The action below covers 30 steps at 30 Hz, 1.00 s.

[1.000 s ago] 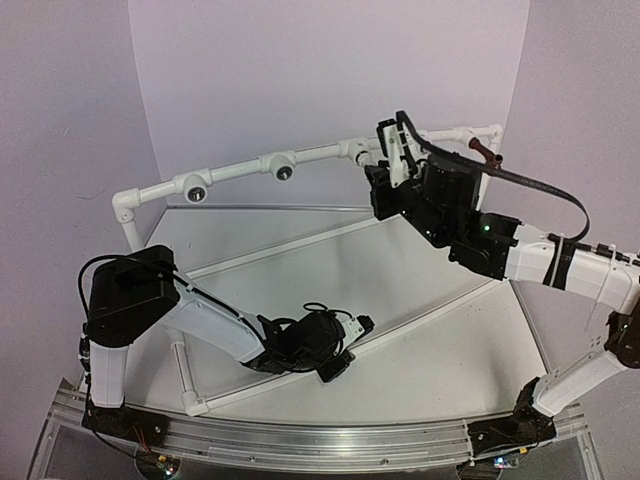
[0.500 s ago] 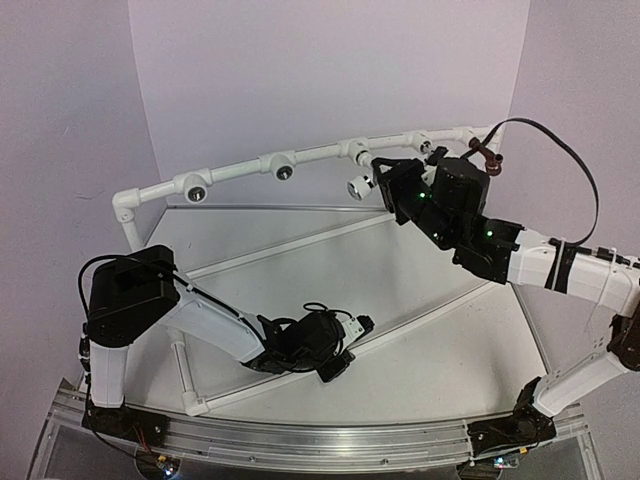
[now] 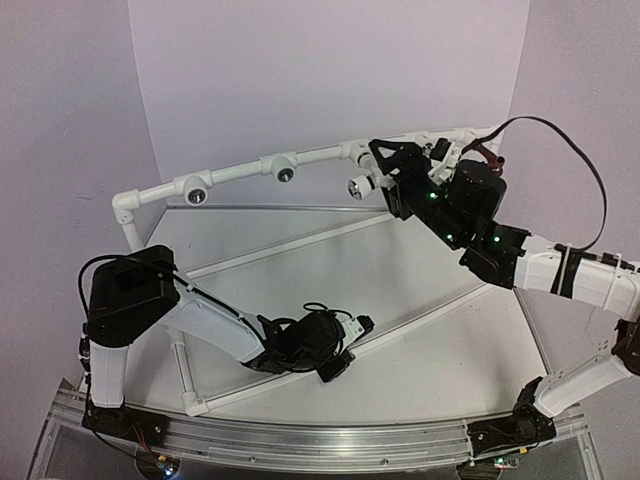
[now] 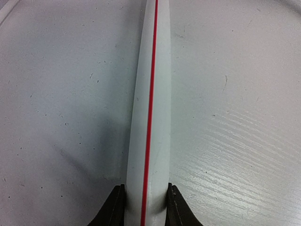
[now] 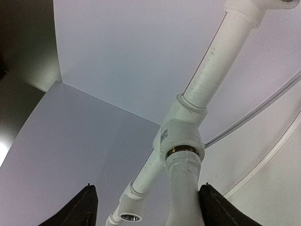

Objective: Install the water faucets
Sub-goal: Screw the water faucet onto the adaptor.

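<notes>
Right gripper point(image 5: 149, 207) now spread wide, shut a second ago, white faucet point(image 5: 184, 188) in tee point(image 5: 178, 136) between its fingers, lower centre, left gripper point(image 4: 146, 207) clamped on pipe point(image 4: 150, 117)

Smooth white plastic faucet point(image 5: 184, 197) and pipe frame point(image 3: 240, 172); matt, speckled table point(image 4: 235, 117).

pipe frame point(image 3: 240, 170): along table point(image 3: 400, 330) back edge | faucet point(image 3: 358, 186): in frame's tee socket point(image 5: 181, 141), between right gripper point(image 5: 148, 190) jaws | second faucet point(image 3: 487, 152): frame's right end | left gripper point(image 4: 146, 194): near front, jaws around low pipe point(image 4: 150, 94)
</notes>
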Each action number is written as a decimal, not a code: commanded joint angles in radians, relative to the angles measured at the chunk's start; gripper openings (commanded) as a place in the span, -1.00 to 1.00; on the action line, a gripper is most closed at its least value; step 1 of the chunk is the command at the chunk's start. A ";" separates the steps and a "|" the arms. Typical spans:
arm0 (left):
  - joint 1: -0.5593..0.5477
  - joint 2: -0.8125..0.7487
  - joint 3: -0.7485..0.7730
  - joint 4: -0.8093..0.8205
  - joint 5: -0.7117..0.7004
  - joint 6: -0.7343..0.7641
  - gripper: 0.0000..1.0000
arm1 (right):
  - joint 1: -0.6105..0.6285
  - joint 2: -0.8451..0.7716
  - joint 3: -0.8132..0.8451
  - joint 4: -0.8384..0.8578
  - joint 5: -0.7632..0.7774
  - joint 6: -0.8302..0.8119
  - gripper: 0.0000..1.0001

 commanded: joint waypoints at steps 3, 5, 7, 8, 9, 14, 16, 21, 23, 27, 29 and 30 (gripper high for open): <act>0.010 0.150 -0.089 -0.333 0.025 -0.154 -1.00 | 0.001 -0.167 -0.005 -0.082 -0.115 -0.173 0.90; 0.010 0.150 -0.089 -0.333 0.026 -0.153 -1.00 | 0.002 -0.205 -0.026 -0.158 -0.108 -0.206 0.96; 0.011 0.150 -0.088 -0.333 0.027 -0.151 -1.00 | 0.001 -0.242 -0.045 -0.230 -0.093 -0.240 0.97; 0.011 0.150 -0.089 -0.333 0.027 -0.152 -1.00 | 0.001 -0.259 -0.050 -0.267 -0.085 -0.272 0.97; 0.011 0.150 -0.089 -0.333 0.027 -0.152 -0.99 | 0.001 -0.277 -0.054 -0.310 -0.075 -0.301 0.97; 0.010 0.150 -0.086 -0.333 0.027 -0.153 -1.00 | 0.001 -0.326 -0.026 -0.510 -0.061 -0.691 0.95; 0.010 0.150 -0.084 -0.333 0.028 -0.151 -1.00 | 0.001 -0.320 0.008 -0.581 -0.108 -0.933 0.91; 0.011 0.151 -0.084 -0.333 0.028 -0.151 -0.99 | 0.001 -0.295 0.108 -0.744 -0.190 -1.548 0.88; 0.010 0.151 -0.086 -0.333 0.027 -0.151 -1.00 | 0.001 -0.278 0.152 -0.831 -0.222 -1.771 0.86; 0.009 0.151 -0.087 -0.333 0.025 -0.151 -1.00 | 0.002 -0.254 0.209 -0.865 -0.182 -2.065 0.88; 0.010 0.151 -0.085 -0.333 0.025 -0.151 -1.00 | 0.002 -0.230 0.247 -0.893 -0.163 -2.165 0.85; 0.010 0.151 -0.083 -0.334 0.026 -0.151 -1.00 | 0.003 -0.219 0.262 -0.908 -0.160 -2.211 0.83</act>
